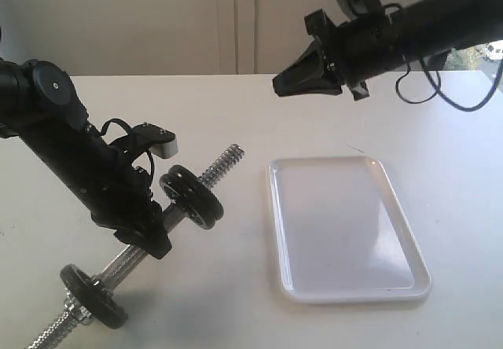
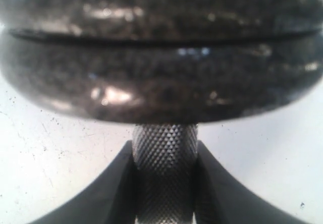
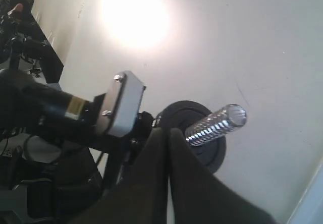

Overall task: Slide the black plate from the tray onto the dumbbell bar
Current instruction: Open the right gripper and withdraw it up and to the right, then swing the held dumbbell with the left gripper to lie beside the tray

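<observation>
Beside tray (image 1: 354, 295), bar (image 1: 224, 164) diag. (tip trayward).

We see a white table (image 1: 236, 113) — faintly speckled — and behind it a pale wall (image 1: 157, 19) with vertical seams; a bright glare (image 3: 133, 14) lies on the tabletop.

Left jaws clamped, right jaws closed, arm (image 1: 440, 15) raised

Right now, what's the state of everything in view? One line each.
left gripper: shut on the dumbbell bar's knurled middle.
right gripper: shut, empty, raised above the table.
dumbbell bar: held, threaded end bare.
stacked black plates: two, on the bar, pressed together just past the left gripper.
lone black plate: on the bar's other end.
tray: flat on the table, nothing on it.
</observation>
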`<state>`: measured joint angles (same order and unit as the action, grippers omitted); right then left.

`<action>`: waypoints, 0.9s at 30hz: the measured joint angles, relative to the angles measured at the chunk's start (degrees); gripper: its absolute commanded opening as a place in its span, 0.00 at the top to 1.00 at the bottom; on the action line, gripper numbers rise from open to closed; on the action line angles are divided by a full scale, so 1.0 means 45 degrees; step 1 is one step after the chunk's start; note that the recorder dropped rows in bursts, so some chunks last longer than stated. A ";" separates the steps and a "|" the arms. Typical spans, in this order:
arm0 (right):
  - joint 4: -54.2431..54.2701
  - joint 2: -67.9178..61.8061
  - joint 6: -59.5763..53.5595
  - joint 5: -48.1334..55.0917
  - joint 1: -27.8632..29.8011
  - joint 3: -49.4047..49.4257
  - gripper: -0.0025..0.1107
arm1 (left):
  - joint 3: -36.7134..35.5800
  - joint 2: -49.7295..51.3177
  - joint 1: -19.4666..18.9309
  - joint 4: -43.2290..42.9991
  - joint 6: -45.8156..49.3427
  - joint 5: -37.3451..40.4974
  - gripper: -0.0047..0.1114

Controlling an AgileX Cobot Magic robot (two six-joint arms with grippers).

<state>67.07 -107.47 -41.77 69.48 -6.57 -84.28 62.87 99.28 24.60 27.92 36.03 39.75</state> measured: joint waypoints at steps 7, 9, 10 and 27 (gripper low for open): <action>-0.0533 0.5134 -0.0500 0.0000 0.0008 0.1748 0.98 | 0.0000 0.0000 0.0000 0.0000 0.0000 0.0000 0.96; -0.2270 0.7282 -0.0460 -0.0613 0.0008 0.2829 0.98 | 0.0000 0.0000 0.0000 0.0000 0.0000 0.0000 0.96; -0.3034 0.8084 -0.0270 -0.1236 0.0008 0.3288 0.98 | 0.0000 0.0000 0.0000 0.0000 0.0000 0.0000 0.96; -0.7319 1.4505 0.1612 -0.8842 0.0031 0.8318 0.98 | -0.0077 0.0597 0.0013 0.1904 -0.1186 -0.2381 0.96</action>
<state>34.14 -42.20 -34.52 29.69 -6.43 -46.85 62.53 101.96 24.66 36.49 30.69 29.04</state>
